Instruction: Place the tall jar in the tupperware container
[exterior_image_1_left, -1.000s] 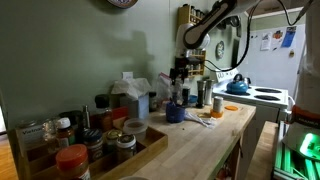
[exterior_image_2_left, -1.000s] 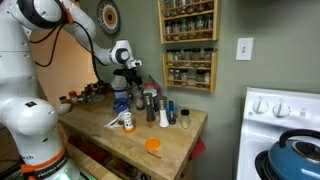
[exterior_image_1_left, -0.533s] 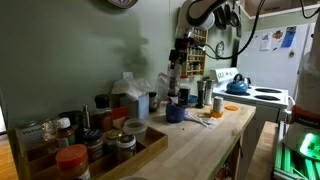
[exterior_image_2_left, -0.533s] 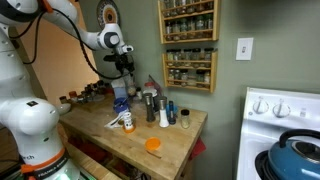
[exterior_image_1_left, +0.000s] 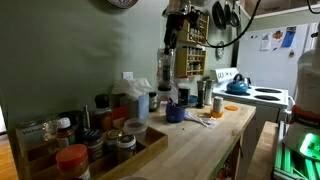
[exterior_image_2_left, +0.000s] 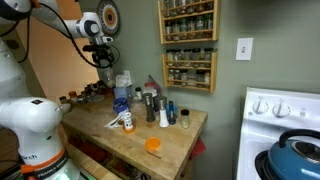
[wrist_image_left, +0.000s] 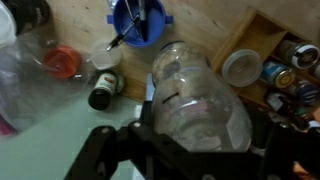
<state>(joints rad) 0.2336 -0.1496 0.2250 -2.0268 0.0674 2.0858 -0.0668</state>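
**Transport step: the tall jar was held in the air, not yet in the container.**

In an exterior view the gripper (exterior_image_1_left: 168, 50) hung at the upper middle of the frame. The tall jar (exterior_image_1_left: 165, 72) dangled upright below it, well above the worktop (exterior_image_1_left: 205, 140) and over the clutter by the wall. In an exterior view from the opposite end, the gripper (exterior_image_2_left: 104, 62) and jar (exterior_image_2_left: 106, 76) sat at the upper left, clear of the worktop (exterior_image_2_left: 172, 135). In the wrist view the jaws were clamped on either side of the tall jar (wrist_image_left: 200, 100), which filled the centre. A blue cup (wrist_image_left: 138, 22) lay at the top. A clear plastic tub (wrist_image_left: 25, 80) on the right was probably the tupperware container. The next move likely called for shifting over that tub, lowering the jar upright inside it, then releasing.
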